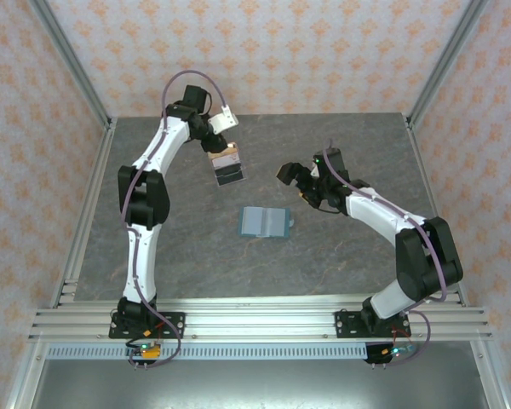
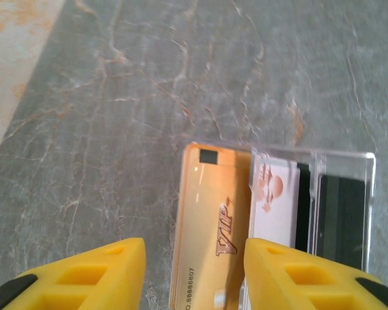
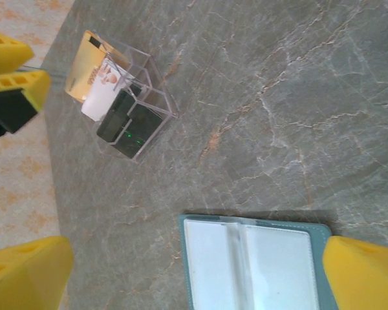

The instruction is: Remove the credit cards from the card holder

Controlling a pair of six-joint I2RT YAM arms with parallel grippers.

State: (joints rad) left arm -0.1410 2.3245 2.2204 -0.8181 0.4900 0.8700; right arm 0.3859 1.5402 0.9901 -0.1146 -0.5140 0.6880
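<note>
Clear box [image 2: 370, 169] holds a tan card [image 2: 210, 226], white card [image 2: 275, 200] and dark card [image 2: 341, 219]. The card holder [image 1: 264, 222] lies open at its 5 o'clock. Left gripper [image 2: 194, 274] is half open and right gripper [image 3: 194, 278] gapes wide, both empty.

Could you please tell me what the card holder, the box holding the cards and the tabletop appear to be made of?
Card holder: probably faux leather or fabric, matt blue-grey edging, with glossy pale sleeves inside.
Card box: clear rigid plastic, likely acrylic; cards show through its walls.
Tabletop: grey stone-look surface with pale veins, possibly laminate.
</note>
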